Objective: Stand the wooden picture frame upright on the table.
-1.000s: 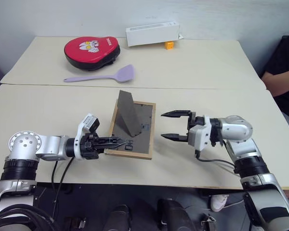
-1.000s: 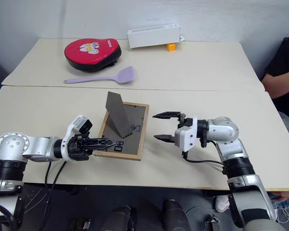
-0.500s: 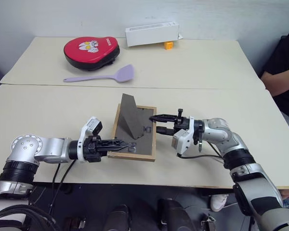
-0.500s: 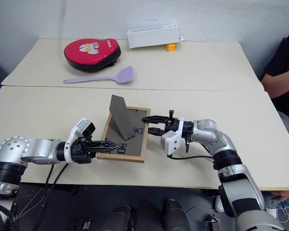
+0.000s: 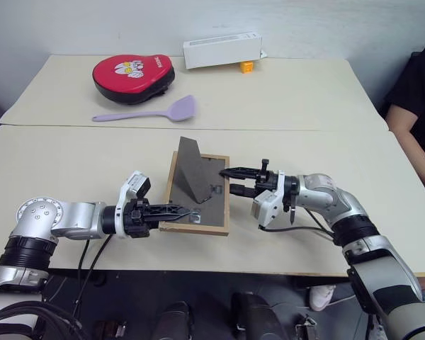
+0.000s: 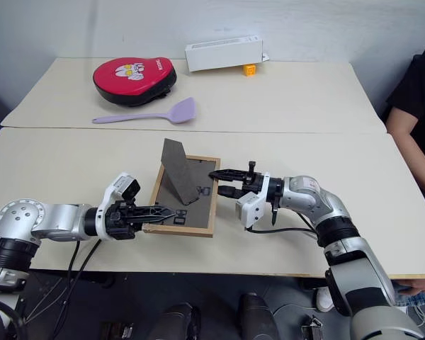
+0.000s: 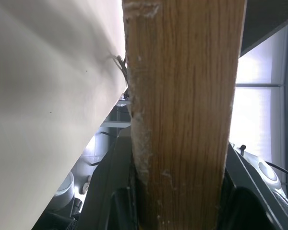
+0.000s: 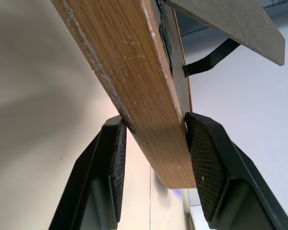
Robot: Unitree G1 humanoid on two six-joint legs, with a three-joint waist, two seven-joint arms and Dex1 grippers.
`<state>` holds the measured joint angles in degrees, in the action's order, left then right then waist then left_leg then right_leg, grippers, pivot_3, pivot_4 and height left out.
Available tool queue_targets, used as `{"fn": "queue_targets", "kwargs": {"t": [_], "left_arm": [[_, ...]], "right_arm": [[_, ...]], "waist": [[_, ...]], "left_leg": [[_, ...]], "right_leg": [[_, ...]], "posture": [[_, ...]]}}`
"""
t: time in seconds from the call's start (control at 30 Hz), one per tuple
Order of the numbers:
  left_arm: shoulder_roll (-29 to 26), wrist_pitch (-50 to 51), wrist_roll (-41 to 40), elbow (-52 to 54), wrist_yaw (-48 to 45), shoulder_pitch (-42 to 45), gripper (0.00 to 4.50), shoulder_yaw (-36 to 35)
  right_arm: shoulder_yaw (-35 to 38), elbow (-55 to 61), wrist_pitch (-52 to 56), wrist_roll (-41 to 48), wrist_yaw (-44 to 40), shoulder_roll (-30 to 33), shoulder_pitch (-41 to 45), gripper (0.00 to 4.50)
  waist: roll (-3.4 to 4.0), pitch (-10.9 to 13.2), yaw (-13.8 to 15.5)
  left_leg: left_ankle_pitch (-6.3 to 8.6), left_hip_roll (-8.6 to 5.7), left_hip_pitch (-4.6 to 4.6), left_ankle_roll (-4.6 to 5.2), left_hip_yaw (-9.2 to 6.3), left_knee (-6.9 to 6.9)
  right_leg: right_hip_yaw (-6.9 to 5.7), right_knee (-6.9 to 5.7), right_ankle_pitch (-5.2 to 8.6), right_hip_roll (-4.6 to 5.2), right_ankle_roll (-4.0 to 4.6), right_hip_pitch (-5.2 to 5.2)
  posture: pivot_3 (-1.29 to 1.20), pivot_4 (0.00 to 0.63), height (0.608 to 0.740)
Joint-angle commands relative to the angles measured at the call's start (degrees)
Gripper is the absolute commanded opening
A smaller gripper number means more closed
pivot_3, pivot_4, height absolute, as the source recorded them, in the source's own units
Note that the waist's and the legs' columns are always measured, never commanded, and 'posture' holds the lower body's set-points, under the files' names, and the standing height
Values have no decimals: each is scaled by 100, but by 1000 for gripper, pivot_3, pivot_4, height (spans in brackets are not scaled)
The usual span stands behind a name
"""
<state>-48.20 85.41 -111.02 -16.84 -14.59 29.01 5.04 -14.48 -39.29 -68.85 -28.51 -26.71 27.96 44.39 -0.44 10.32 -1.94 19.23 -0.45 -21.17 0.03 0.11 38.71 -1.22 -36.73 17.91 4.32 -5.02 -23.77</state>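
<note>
The wooden picture frame (image 5: 211, 207) is held face down above the front of the table (image 5: 71, 156). Its dark back panel faces up and its fold-out stand (image 5: 191, 170) sticks up from it. My left gripper (image 5: 184, 211) is shut on the frame's near left corner; in the left wrist view the light-wood edge (image 7: 182, 110) sits tight between the fingers. My right gripper (image 5: 227, 180) is shut on the frame's right edge, and the right wrist view shows both pads (image 8: 204, 163) pressed against the wood (image 8: 139, 86). The picture side is hidden.
On the far table section lie a red padded mitt (image 5: 133, 74), a lilac spatula (image 5: 149, 112), a white rectangular box (image 5: 222, 49) and a small orange block (image 5: 248, 66). A person in black (image 5: 418, 92) sits at the right edge.
My right gripper has moved left from beside the frame onto its right edge and closed on it. The left gripper has kept its grip in place.
</note>
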Motion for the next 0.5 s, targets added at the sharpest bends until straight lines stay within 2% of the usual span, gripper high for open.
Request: {"fn": "queue_targets", "kwargs": {"t": [0.03, 0.07, 0.13, 0.27, 0.4, 0.5], "left_arm": [[300, -831, -198, 602, 785, -133, 1275, -495], [348, -1077, -198, 738, 1091, -206, 1275, -615], [163, -820, -198, 863, 922, -264, 1990, -744], [-225, -690, -198, 938, 731, -568, 3001, -1138], [-764, -696, 19, 824, 587, -880, 3043, -1491], [-843, -1149, 1037, 1136, -79, -1131, 3043, -1995]], "right_arm": [[111, 59, -64, 124, 437, 16, 46, 1494], [98, 68, -68, 139, 466, 35, 24, 1493], [72, 162, -75, 181, 511, 96, -26, 1493], [75, 259, -169, 167, 645, 190, -64, 1247], [50, 282, -259, 237, 693, 304, -120, 1229], [6, 331, -277, 487, 605, 401, -196, 1228]], "waist": [[0, 0, -1], [1, 1, 15], [-6, 4, 25], [-8, 5, -2], [-8, 5, -36], [-8, 5, -39]], "left_leg": [[0, 0, 0, 0, 0, 0], [0, 0, 1, 0, 0, 1], [1, 0, -2, 1, -1, 7], [2, 3, -2, -1, -2, 9], [2, 3, 1, -2, -1, 1], [2, 4, 1, -2, -3, 2]], "right_leg": [[0, 0, 0, 0, 0, 0], [2, 0, 0, 1, 0, 0], [1, 0, 0, 6, 0, 0], [2, -2, 0, 0, 0, 1], [5, -7, 2, -2, 3, -1], [4, -6, 3, -3, 4, -1]], "posture": [[0, 150, 740], [0, 150, 740], [0, 150, 740], [0, 150, 740], [0, 150, 740], [0, 150, 740]]}}
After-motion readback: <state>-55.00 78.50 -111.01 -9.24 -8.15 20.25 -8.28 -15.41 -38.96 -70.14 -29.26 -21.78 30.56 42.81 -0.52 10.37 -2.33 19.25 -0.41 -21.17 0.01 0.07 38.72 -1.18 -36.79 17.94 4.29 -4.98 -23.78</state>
